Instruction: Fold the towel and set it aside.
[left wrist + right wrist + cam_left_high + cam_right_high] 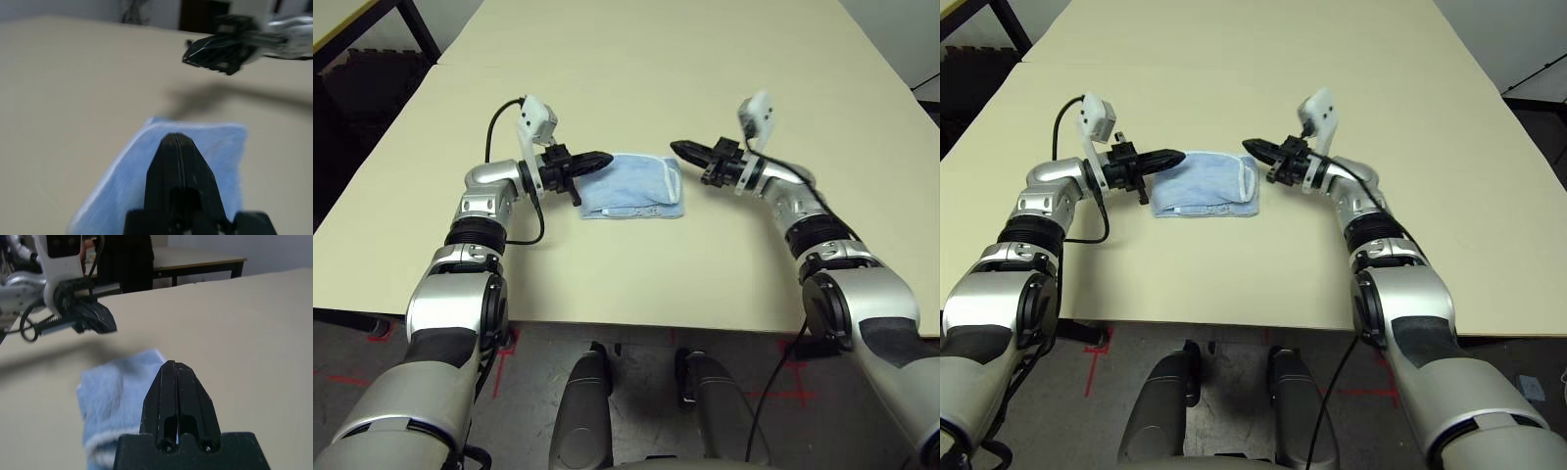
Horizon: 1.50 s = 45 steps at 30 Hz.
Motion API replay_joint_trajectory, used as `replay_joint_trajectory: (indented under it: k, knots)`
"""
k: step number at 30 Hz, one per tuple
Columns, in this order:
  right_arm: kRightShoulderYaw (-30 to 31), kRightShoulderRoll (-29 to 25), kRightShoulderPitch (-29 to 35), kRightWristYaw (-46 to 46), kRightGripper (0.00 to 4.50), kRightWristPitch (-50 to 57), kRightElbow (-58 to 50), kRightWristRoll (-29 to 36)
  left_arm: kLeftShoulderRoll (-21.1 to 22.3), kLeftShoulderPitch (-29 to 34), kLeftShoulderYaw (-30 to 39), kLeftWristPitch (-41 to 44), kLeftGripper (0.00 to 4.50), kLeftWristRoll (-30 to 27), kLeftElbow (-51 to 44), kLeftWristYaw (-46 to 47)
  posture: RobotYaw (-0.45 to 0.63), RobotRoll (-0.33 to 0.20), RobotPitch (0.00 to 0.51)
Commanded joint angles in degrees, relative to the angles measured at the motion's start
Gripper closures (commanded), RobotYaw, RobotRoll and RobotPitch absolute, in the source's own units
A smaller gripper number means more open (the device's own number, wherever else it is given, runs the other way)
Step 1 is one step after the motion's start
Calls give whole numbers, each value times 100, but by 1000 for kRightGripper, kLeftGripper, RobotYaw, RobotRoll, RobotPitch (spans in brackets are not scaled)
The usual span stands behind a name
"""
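The light blue towel [634, 186] lies folded into a small rectangle on the cream table [636, 88], with white edging along its near and right sides. My left gripper [604, 158] hovers just above the towel's left end, shut and empty. My right gripper [677, 149] hangs over the towel's right end, also shut with nothing in it. The two tips point at each other across the towel. In the left wrist view the towel [146, 171] spreads under my closed fingers [178, 166]. The right wrist view shows the towel [115, 391] beneath shut fingers [177, 396].
The table's near edge [636, 328] runs across below the towel. A seam where another table [372, 20] joins lies at the far left, with dark floor beyond. Bare tabletop stretches behind and to both sides of the towel.
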Motion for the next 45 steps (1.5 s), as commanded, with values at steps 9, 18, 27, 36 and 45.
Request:
replay_joint_trajectory:
  k: [9,18,27,36,45]
  knots:
    - [223,-823,1068,1116,4500,110,-1073,171,531,1187,-285,467,4479,-468,-2019,-612,60,0,176]
    - [444,-898,1546,774,3086,776,-1840,123,544,1246,-361,542,2783,-447,-2004,-425,54,0,177]
    - [577,-931,1653,416,48,1952,-2211,279,610,1459,-309,627,0,-461,-2156,-82,69,0,177]
    - [307,-891,1765,-532,48,4439,-2988,1013,802,1783,-188,891,0,-597,-2432,165,77,0,180]
    - [-81,-856,1610,-1372,48,6174,-3197,1690,853,1805,-243,460,0,-609,-2400,-18,75,0,186]
